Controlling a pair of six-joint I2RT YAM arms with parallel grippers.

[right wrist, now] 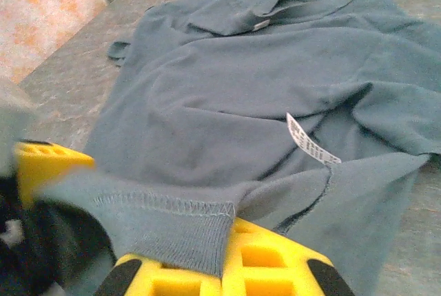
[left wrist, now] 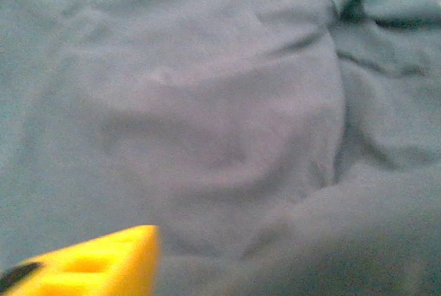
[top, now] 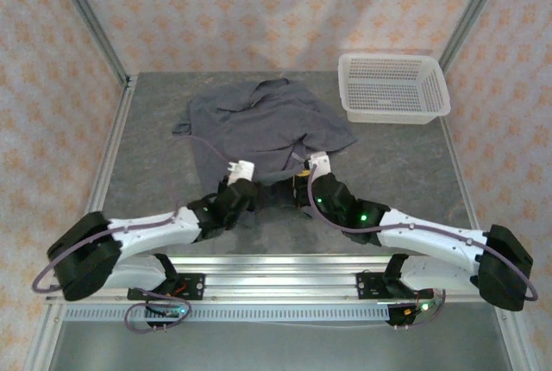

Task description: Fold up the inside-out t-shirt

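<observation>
Right pincer clenched on the one t-shirt, left pincer grip unclear, one white basket

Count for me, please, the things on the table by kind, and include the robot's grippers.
grey t-shirt: 1
white mesh basket: 1
grippers, left gripper and right gripper: 2
Total: 4

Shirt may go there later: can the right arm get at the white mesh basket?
Probably yes: only part of the t-shirt and bare table lie between the right gripper and the white mesh basket, though its jaws hold the t-shirt.
</observation>
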